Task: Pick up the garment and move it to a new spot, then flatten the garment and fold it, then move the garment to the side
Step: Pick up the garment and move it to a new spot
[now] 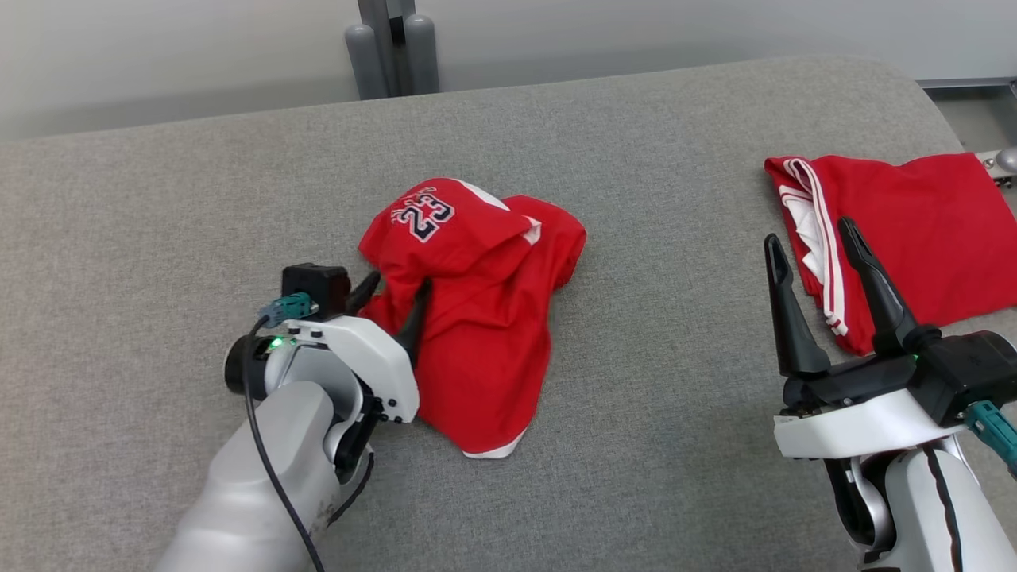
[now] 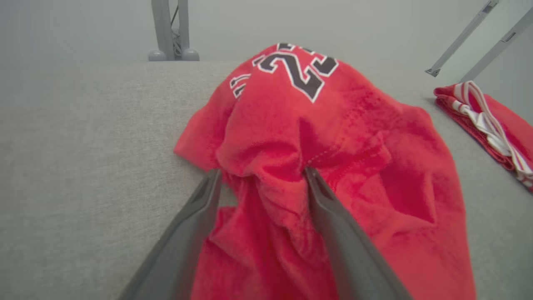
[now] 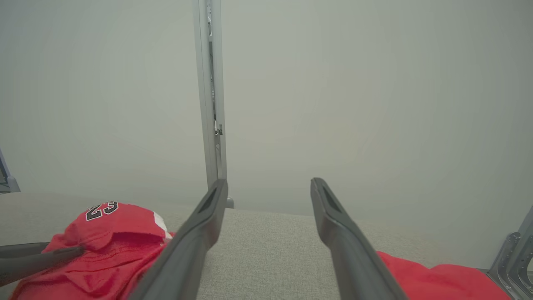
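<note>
One bunched fold of the red garment (image 2: 333, 125) lies inside the wide-open left claw (image 2: 262, 170).

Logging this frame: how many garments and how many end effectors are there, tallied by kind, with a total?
Red garments: 2 (crumpled jersey, folded garment)
End effectors: 2 (left end effector, right end effector)
Total: 4

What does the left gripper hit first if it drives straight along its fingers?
The crumpled red jersey. The left gripper is open, its fingers straddling a bunched fold, so cloth comes first. Likely the grey table lies under it, though depth is unclear.
</note>
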### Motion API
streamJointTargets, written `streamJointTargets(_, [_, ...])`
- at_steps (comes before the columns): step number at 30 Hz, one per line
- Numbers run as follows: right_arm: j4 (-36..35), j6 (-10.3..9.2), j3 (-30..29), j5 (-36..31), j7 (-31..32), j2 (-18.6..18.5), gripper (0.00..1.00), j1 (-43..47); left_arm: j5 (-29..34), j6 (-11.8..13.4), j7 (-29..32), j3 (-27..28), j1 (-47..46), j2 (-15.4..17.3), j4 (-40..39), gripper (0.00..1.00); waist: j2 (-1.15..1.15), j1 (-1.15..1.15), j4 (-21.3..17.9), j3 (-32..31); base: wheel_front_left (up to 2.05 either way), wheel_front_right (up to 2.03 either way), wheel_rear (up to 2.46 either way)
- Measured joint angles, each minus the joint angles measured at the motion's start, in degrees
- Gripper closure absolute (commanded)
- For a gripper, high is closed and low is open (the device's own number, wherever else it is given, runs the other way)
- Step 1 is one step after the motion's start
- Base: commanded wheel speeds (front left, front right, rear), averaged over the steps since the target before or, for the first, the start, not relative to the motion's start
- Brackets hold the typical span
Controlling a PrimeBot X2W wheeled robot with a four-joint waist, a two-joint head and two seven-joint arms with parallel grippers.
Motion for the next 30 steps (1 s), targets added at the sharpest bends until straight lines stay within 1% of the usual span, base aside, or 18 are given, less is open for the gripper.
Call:
streamJointTargets(3, [0.13,0.01,-0.32,-0.02,0.00,0.04,0.00,-0.01,-0.31,0.00,-2.70,0.90,-0.86,-0.03,2.40,0.00,0.00,0.00,0.28,0.06,0.00,0.00,0.00])
streamJointTargets(6, [0.31,0.01,-0.66,-0.11,0.00,0.07,0.00,0.03,-1.08,-0.16,-4.85,2.35,-1.77,0.01,2.91,0.00,0.00,0.00,1.05,-0.38,0.00,0.00,0.00])
streamJointTargets(10, [0.44,0.01,-1.00,-0.56,0.00,0.02,0.00,0.42,-1.16,-0.54,-5.92,5.33,-2.36,1.34,0.63,0.00,0.00,0.00,2.55,-1.51,0.00,0.00,0.00])
streamJointTargets(14, [0.51,0.01,-1.33,-0.62,0.00,-0.05,0.00,0.76,1.12,1.47,-6.06,11.21,-1.38,3.63,-8.15,0.00,0.00,0.00,4.50,-2.89,0.00,0.00,0.00])
streamJointTargets(17, [0.60,0.01,-1.42,-0.63,0.00,-0.04,0.00,1.45,4.80,3.47,-6.12,15.11,3.09,5.21,-14.54,0.00,0.00,0.00,5.96,-3.98,0.00,0.00,0.00])
streamJointTargets(21, [0.70,0.01,-1.41,-0.70,0.00,-0.05,0.00,1.85,11.56,6.28,-6.11,19.46,9.27,6.08,-22.85,0.00,0.00,0.00,7.88,-5.14,0.00,0.00,0.00])
streamJointTargets(23, [0.97,0.01,-1.45,-0.77,0.00,-0.04,0.00,2.04,13.25,7.05,-6.12,22.37,13.06,5.28,-26.31,0.00,0.00,0.00,8.66,-5.66,0.00,0.00,0.00])
streamJointTargets(26, [1.47,0.01,-1.35,-0.99,0.00,-0.03,0.00,2.92,16.31,6.82,-6.12,25.28,19.40,3.93,-29.96,0.00,0.00,0.00,9.59,-6.42,0.00,0.00,0.00])
streamJointTargets(30, [1.68,0.01,-1.41,-1.00,0.00,-0.02,0.00,3.02,19.35,4.57,-6.12,27.95,25.42,2.47,-32.60,0.00,0.00,0.00,10.34,-7.01,0.00,0.00,0.00])
